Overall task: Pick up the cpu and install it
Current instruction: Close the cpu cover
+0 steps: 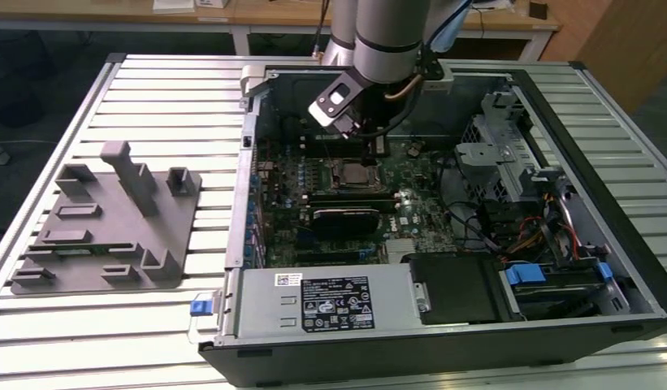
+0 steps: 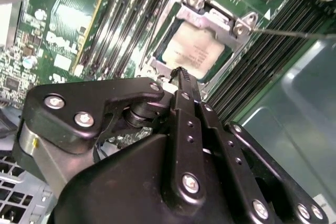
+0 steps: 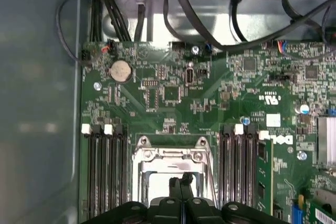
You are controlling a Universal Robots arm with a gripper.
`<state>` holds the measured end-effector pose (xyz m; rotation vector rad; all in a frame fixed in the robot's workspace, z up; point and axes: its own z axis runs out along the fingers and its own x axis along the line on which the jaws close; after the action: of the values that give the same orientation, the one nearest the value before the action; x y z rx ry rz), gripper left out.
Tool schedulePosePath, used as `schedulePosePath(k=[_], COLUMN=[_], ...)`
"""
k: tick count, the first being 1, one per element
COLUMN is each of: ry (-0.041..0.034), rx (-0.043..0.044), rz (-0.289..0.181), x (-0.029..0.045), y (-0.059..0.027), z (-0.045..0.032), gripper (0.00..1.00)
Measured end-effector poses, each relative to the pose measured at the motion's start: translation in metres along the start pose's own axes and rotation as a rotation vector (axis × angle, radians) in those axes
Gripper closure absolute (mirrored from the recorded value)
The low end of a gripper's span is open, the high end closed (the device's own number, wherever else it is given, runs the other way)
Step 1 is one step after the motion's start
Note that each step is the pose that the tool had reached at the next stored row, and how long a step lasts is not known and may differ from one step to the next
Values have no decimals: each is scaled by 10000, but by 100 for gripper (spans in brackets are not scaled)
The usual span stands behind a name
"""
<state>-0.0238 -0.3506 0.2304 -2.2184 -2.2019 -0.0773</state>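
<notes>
Slatted metal surface [image 1: 149, 89] carries an open computer case [image 1: 442, 353] with its motherboard [image 3: 157, 93] facing up. In the second wrist view the cpu [image 2: 193, 51] sits flat inside the socket frame [image 2: 212, 17], just beyond the tip of the end effector [image 2: 179, 74]. Being square, it has no long axis. The fingers are pressed together and hold nothing. The arm reaches down into the case from its far side, wrist upright, fingers pointing at the socket's near edge

Green printed circuit board [image 1: 361, 191], fine pale tracing. Small flat square cpu [image 2: 193, 52]: dull silver top, dark green rim. Square socket frame [image 2: 239, 24]: bright steel. Jointed metal tool [image 2: 178, 73]: matte black, silver screw heads. Slatted metal worktop [image 1: 149, 89]: pale grey, striped. Moulded plastic fixture [image 1: 106, 219]: mid grey.
</notes>
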Motion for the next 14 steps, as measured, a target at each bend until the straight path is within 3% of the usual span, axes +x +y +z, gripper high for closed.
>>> schedulePosePath(k=[9,14], ry=[0,15], rx=[1,27], rz=[-11,-593], x=[-6,-6], y=[-33,-33], z=[4,4], gripper=[89,89])
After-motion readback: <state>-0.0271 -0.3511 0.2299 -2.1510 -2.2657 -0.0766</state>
